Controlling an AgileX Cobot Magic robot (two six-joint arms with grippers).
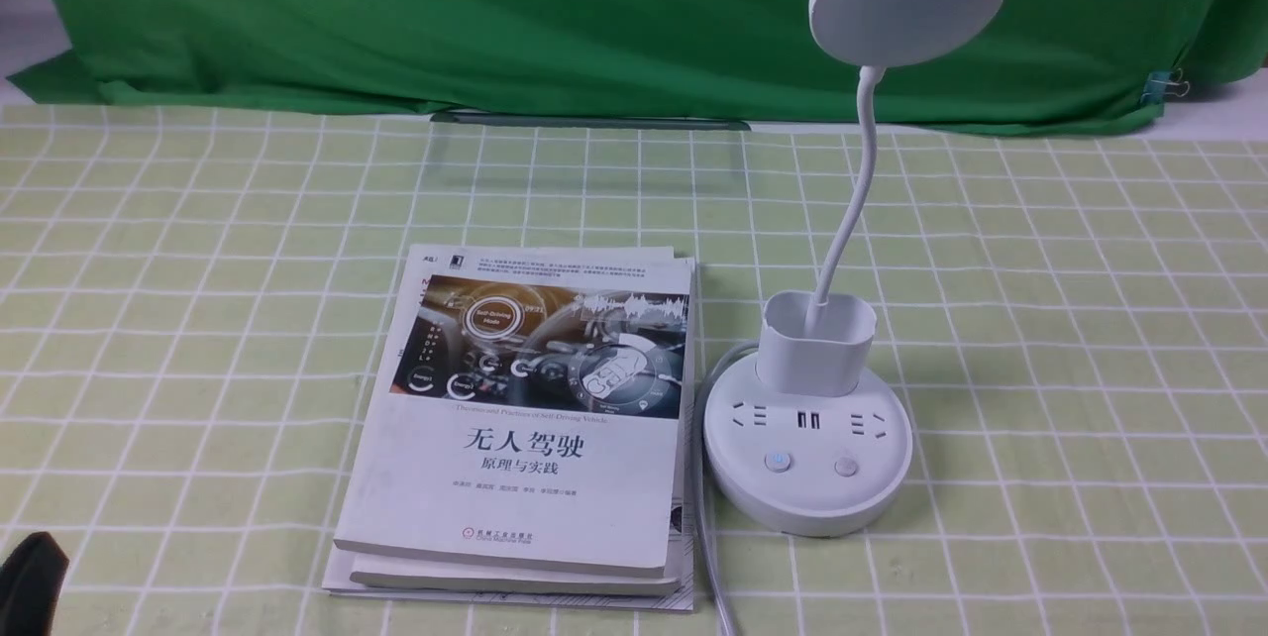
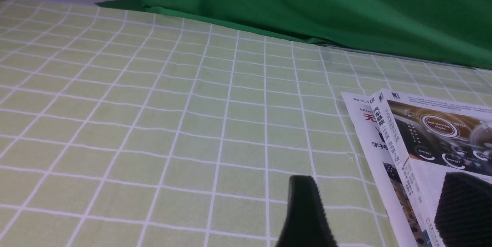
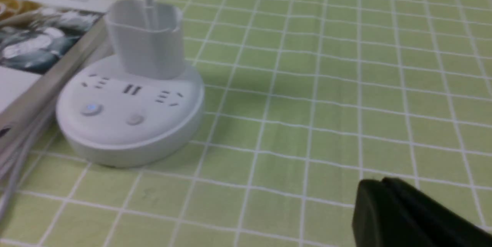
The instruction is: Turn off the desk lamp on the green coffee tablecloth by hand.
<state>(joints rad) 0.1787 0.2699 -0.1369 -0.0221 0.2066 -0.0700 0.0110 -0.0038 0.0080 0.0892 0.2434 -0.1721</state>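
Standing well apart: right claw [image 3: 380, 187], pinched together | desk lamp [image 3: 130, 120]

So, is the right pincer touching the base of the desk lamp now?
No, in the right wrist view the right pincer hangs apart from the desk lamp, with bare green coffee tablecloth showing between them.

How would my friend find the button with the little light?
On the checked tablecloth, a white desk lamp stands right of the books. Two small round buttons sit side by side on the front of its round base. Yours is the button nearer the books, glowing faint blue in the middle; the other button is plain.
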